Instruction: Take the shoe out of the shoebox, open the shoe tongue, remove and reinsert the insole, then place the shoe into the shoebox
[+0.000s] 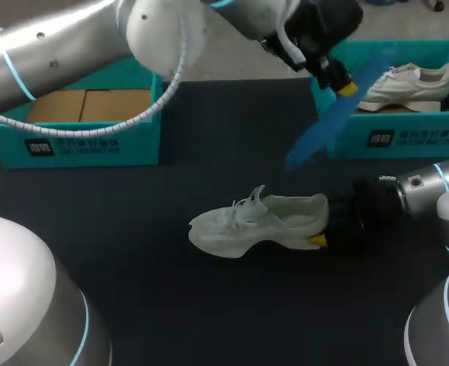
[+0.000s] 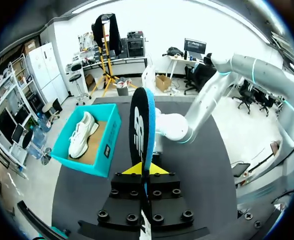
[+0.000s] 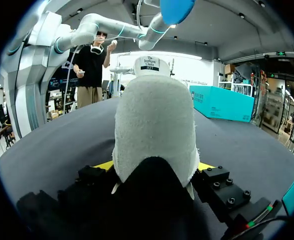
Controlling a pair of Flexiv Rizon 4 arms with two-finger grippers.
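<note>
The white shoe (image 1: 258,221) is standing on its sole at the middle of the table (image 1: 171,305), toe pointing to nine o'clock, outside both boxes. The right gripper (image 1: 319,229) is clamping its heel from three o'clock, a finger pressing each side. At one o'clock from the shoe, the left gripper (image 1: 344,82) is holding the blue insole (image 1: 331,126) in the air, fingers closed on it, in front of the shoebox (image 1: 407,137) at two o'clock, which is holding a second shoe (image 1: 407,84).
</note>
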